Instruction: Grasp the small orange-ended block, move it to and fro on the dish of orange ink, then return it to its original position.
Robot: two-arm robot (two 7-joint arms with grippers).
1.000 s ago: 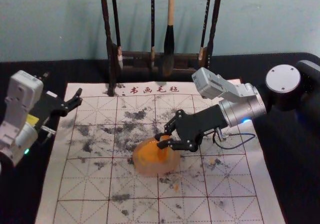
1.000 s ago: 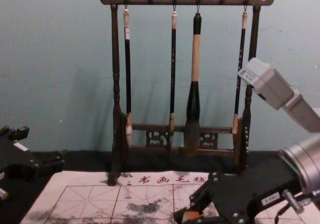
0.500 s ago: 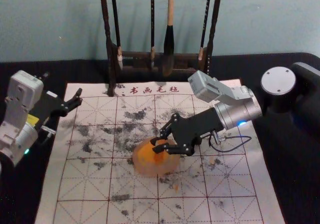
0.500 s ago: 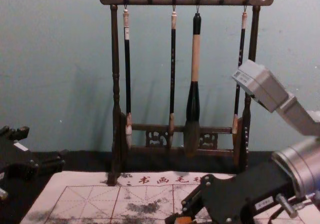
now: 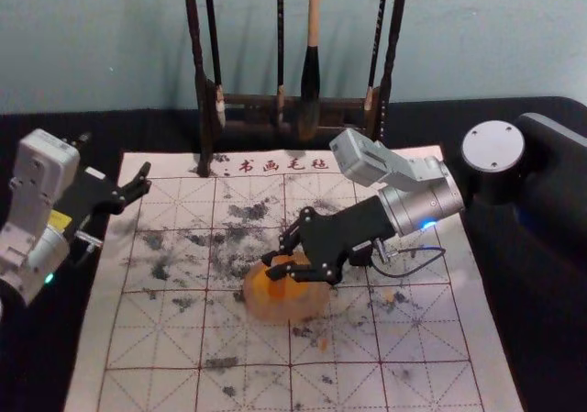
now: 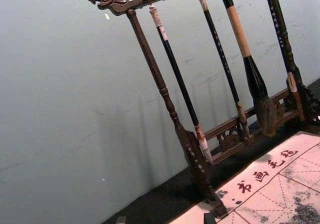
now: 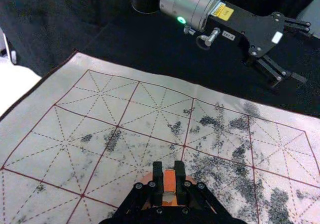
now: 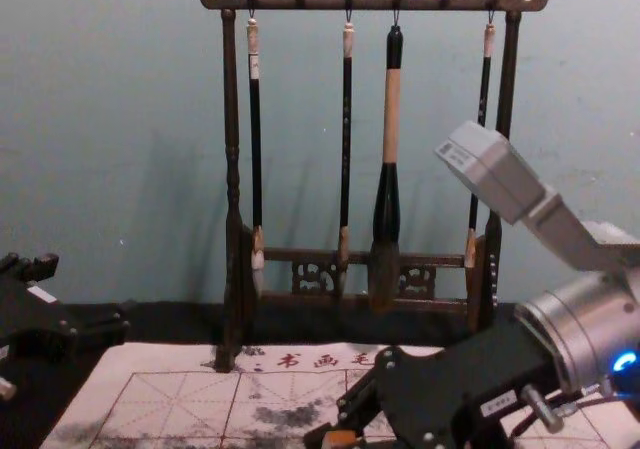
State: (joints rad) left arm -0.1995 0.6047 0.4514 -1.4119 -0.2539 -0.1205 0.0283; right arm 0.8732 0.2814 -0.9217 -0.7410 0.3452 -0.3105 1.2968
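In the head view, we find the right pincer (image 5: 271, 266) pinching the small orange-ended block (image 5: 277, 289) between its two tips. The block points down from the pincer over the dish of orange ink (image 5: 305, 312), a pale round shape directly beneath the tips. We cannot tell whether the block's lower end touches the ink. The dish sits on a white gridded mat (image 5: 417, 343), marked with red lines and dark ink blots, which spreads around the pincer over a black-covered counter (image 5: 541, 329). Past the pincer, toward the wall, stands a dark wooden rack (image 5: 204, 118).

In the chest view, the right pincer reaches in low from our right, the block's orange part between its tips. Behind and above the pincer, four brushes (image 8: 391, 119) hang from the rack, one much thicker than the others. On our left, well apart from the right pincer, the left pincer (image 8: 88, 293) is parked beside the mat, spread and holding nothing.

In the left wrist view, the left pincer's tips stand wide apart. Beyond them we see the rack with its carved end, the brushes and part of the mat.

In the right wrist view, the right pincer is pressed against both sides of the block, orange surface showing between its tips. The dish peeks out just below and around the pincer, and the left pincer is farther off, across the mat.
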